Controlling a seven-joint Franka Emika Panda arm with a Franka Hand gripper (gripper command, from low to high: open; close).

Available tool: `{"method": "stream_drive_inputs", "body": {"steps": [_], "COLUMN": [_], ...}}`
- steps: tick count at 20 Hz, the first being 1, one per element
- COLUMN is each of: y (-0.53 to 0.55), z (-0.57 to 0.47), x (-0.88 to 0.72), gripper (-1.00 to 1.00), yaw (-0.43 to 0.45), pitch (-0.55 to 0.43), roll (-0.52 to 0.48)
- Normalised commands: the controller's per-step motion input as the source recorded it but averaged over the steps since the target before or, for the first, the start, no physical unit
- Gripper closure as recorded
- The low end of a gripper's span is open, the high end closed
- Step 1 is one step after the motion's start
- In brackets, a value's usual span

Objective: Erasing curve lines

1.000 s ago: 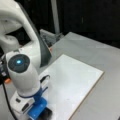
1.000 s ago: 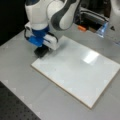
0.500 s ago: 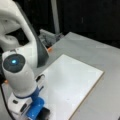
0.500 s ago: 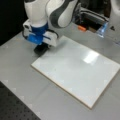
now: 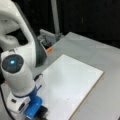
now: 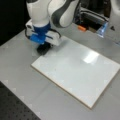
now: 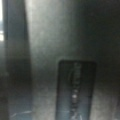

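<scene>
Gripper (image 6: pixel 43 48) sits low at the corner of the white board (image 6: pixel 82 72), pressing a dark block (image 6: pixel 43 50) against it; jaws are partly open, gripping the block. No curve lines show on the board. Ink likely wipes under light, flat pressure; the block is already grasped.

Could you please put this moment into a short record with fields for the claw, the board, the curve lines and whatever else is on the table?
claw: low at the white board's corner, a dark block held in it
claw in a front view: at the bottom left, by the board's edge
white board: lies flat on the grey table
curve lines: no pen stroke can be made out on the board
grey table: carries the board
orange object: beyond the board's far edge
wrist view: dark, only a dark block shows
</scene>
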Motion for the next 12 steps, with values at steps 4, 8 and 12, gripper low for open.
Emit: {"method": "stream_drive_inputs", "body": {"steps": [4,8,12], "y": [-0.03,-0.07,-0.05], "z": [-0.03,-0.11,-0.16], "x": [-0.29,-0.08,0.09], "gripper": [1.0,1.0,1.0], "yaw": [0.021,0.069,0.08], "pitch": [-0.083,-0.107,-0.138], "roll": [0.023,0.021,0.029]}}
